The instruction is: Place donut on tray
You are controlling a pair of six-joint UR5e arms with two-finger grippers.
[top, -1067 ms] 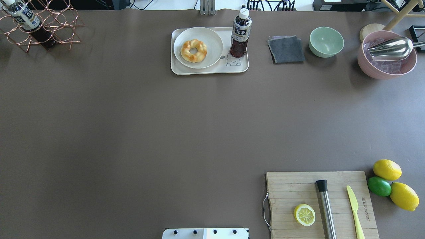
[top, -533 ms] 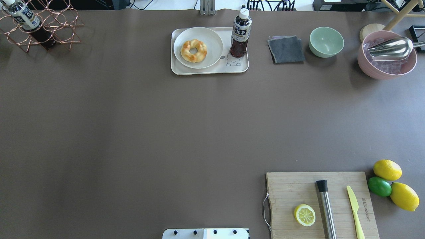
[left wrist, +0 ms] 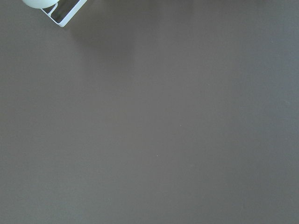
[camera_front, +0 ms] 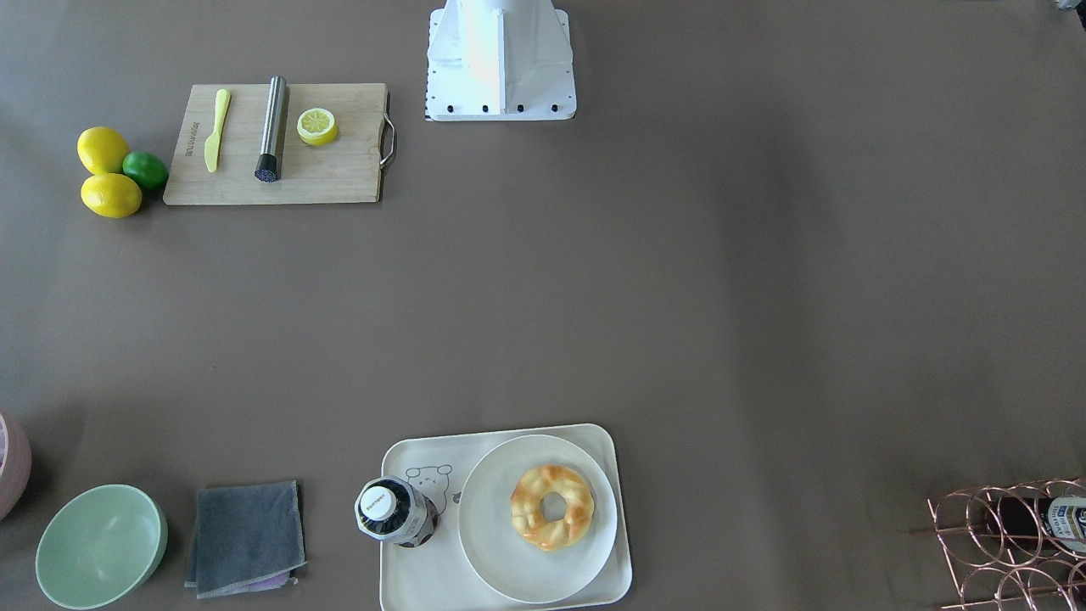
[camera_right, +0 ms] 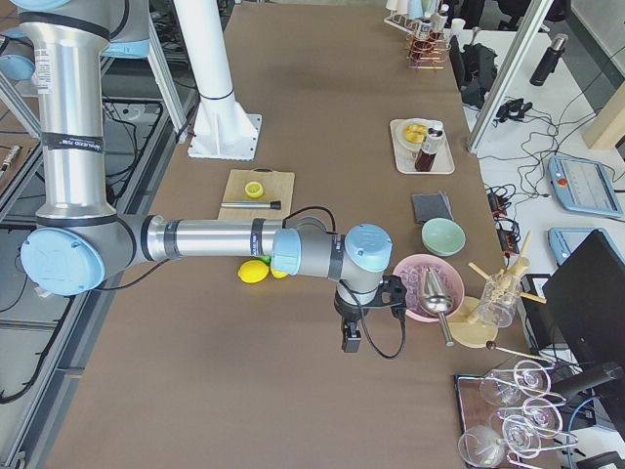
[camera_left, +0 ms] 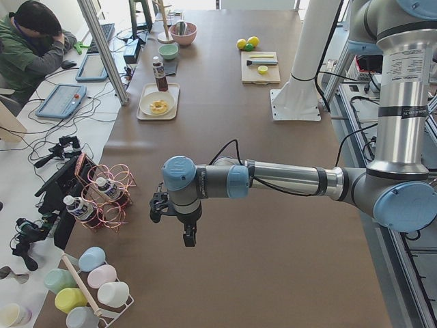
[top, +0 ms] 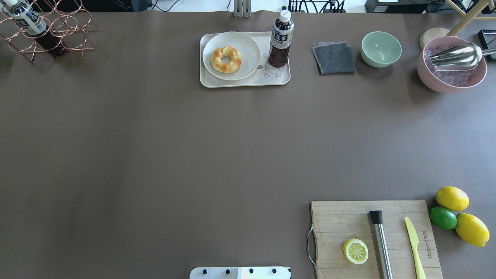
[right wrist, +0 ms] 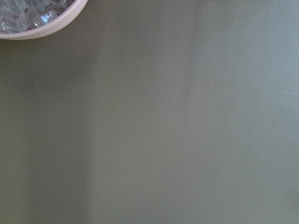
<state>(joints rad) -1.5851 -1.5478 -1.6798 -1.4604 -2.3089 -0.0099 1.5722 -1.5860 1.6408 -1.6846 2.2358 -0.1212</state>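
The golden-brown braided donut lies on a round white plate. The plate stands on the cream tray with the bear drawing, at the table's far middle. A dark tea bottle stands upright on the same tray. My left gripper shows only in the exterior left view, far from the tray; I cannot tell if it is open. My right gripper shows only in the exterior right view, beside the pink bowl; I cannot tell its state.
A wooden cutting board holds a lemon half, a steel muddler and a yellow knife; lemons and a lime lie beside it. A grey cloth, green bowl, pink ice bowl and copper bottle rack line the far edge.
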